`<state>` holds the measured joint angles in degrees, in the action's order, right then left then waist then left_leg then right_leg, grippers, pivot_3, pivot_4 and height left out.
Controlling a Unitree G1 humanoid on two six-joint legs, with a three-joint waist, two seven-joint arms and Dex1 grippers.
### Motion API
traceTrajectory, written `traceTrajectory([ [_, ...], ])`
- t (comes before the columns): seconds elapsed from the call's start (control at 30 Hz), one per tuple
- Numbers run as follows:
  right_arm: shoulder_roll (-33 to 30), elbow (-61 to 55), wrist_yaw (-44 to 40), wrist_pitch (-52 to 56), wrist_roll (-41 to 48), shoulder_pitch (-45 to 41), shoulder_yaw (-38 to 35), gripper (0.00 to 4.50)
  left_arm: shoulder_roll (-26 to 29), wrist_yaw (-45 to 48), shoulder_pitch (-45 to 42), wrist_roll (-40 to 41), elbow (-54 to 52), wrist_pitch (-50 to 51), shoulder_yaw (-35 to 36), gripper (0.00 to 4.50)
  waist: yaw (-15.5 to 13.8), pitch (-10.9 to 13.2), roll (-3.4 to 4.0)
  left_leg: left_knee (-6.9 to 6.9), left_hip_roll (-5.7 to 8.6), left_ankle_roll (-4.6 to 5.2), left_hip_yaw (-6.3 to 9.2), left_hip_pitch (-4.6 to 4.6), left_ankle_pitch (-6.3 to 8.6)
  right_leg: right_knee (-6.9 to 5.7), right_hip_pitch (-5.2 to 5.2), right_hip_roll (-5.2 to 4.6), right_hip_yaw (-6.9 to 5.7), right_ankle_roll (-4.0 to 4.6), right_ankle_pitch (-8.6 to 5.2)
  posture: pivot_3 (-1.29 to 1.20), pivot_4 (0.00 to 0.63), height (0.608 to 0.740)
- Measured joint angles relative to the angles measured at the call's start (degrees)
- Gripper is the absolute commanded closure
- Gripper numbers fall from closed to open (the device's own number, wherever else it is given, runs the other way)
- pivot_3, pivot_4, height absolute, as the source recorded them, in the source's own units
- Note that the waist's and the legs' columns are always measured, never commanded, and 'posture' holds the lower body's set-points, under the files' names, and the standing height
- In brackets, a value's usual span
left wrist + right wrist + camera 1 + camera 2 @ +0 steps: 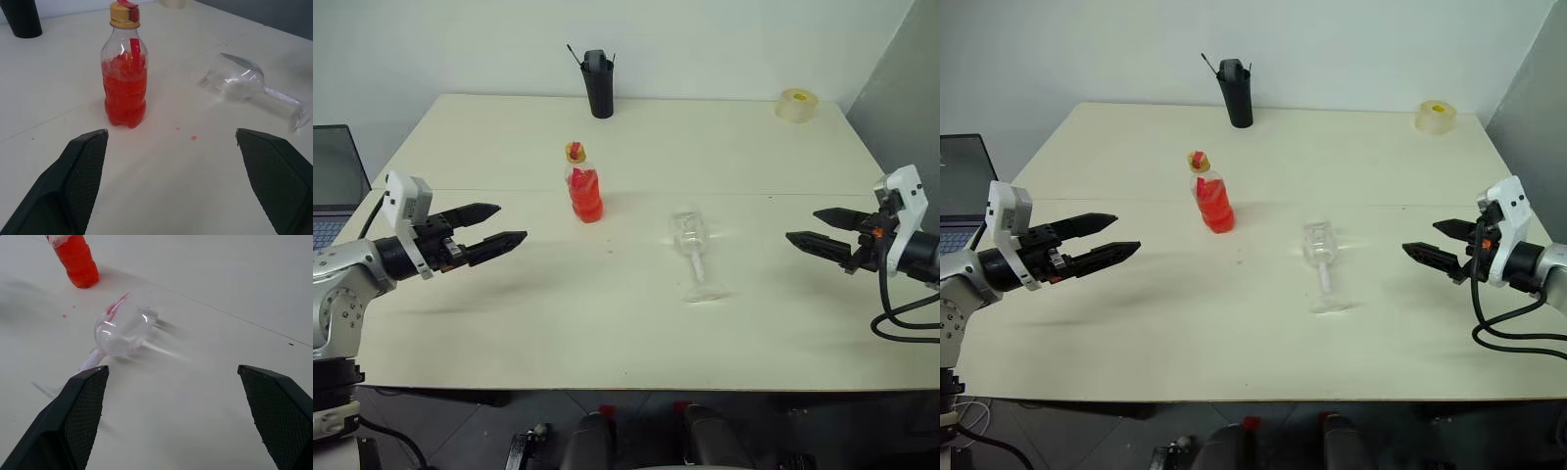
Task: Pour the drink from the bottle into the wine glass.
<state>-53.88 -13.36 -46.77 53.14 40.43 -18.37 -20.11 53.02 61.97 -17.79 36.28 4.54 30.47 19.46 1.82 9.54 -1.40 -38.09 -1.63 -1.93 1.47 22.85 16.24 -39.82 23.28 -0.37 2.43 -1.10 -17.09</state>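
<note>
Looking down from the head views:
Bench (636, 333): pale top, carrying the bottle, glass, black cup and tape roll.
Bottle (584, 186): upright near mid-bench, cap (575, 151) on, drink (586, 201) filling its lower body.
Glass (694, 251): just right of the bottle and a little nearer the front edge, apart from it; it looks tipped, bowl toward the bottle's side, foot toward the front edge.
Black cup (599, 84): behind the bottle at the far edge, well apart.
Tape roll (797, 105): far right corner, well right of the bottle.
Laptop (333, 181): off the bench's left side, well left of the bottle.
Left tool (502, 226): released, fingers spread, empty, hovering left of the bottle and pointing toward it.
Right tool (806, 227): released, fingers spread, empty, far right of the bottle, beyond the glass, pointing inward.

Left wrist view:
Bottle: upright ahead, between the spread fingers (73, 181).
Glass: lying beside the bottle, not touching it.
Red specks (193, 137): on the bench between bottle and glass.

Right wrist view:
Glass: blurred, bowl ahead of one finger (73, 421), with faint red streaks at its rim.
Bottle: past the glass, only its red base seen.
</note>
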Motion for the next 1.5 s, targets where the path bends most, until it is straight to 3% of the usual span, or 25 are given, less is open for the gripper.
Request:
traceTrajectory([
  [0.37, 0.1, -1.2, -2.0, 0.1, 2.0, -0.1, -0.5, 0.0, -3.1, -2.9, -4.0, -2.0, 5.1, -2.9, 0.0, 0.01, -0.1, 0.0, 0.0, -0.02, 0.0, 0.0, 0.01, 0.01, 0.0, -0.02, 0.0, -0.01, -0.01, 0.0, 0.0, 0.0, 0.15, 0.74],
  [0.7, 16.6, -10.8, 7.5, 3.0, 3.8, -7.7, 14.7, 0.0, -13.8, -15.6, -9.8, -12.8, 5.0, -8.9, -8.2, 0.01, -0.1, 0.0, -0.02, -0.08, -0.01, -0.01, 0.04, 0.09, 0.0, -0.06, 0.04, -0.04, 0.01, 0.0, 0.01, 0.0, 0.15, 0.74],
  [0.9, 23.6, -11.6, 13.0, 3.5, 1.3, -11.8, 22.8, 0.0, -18.6, -21.6, -14.4, -18.9, 10.9, -15.8, -10.2, 0.01, -0.1, 0.0, -0.03, -0.11, 0.06, -0.01, 0.06, 0.07, -0.01, -0.1, 0.04, -0.1, -0.05, 0.0, 0.01, 0.0, 0.15, 0.74],
  [1.13, 24.9, -11.3, 14.1, 3.5, -0.9, -12.8, 25.0, 0.0, -23.3, -22.4, -17.9, -23.1, 18.7, -21.0, -14.9, 0.01, -0.2, 0.0, -0.04, -0.12, 0.07, -0.01, 0.08, 0.08, -0.01, -0.09, 0.04, -0.09, -0.07, 0.0, 0.02, 0.0, 0.15, 0.74],
  [1.33, 24.8, -11.4, 14.1, 3.5, -1.0, -12.8, 25.0, 0.0, -23.6, -23.2, -23.0, -25.2, 25.3, -24.3, -15.0, 0.01, 0.0, 0.0, -0.04, -0.12, 0.06, -0.01, 0.07, 0.07, -0.01, -0.11, 0.04, -0.06, -0.07, 0.0, 0.02, 0.0, 0.15, 0.74],
  [1.5, 24.9, -11.5, 14.4, 3.6, -1.0, -12.7, 25.0, 0.0, -27.2, -24.4, -24.9, -26.3, 32.2, -27.3, -15.1, 0.01, -0.1, 0.0, -0.04, -0.14, 0.08, -0.01, 0.08, 0.1, -0.01, -0.1, 0.04, -0.07, -0.09, 0.0, 0.02, 0.0, 0.15, 0.74],
])
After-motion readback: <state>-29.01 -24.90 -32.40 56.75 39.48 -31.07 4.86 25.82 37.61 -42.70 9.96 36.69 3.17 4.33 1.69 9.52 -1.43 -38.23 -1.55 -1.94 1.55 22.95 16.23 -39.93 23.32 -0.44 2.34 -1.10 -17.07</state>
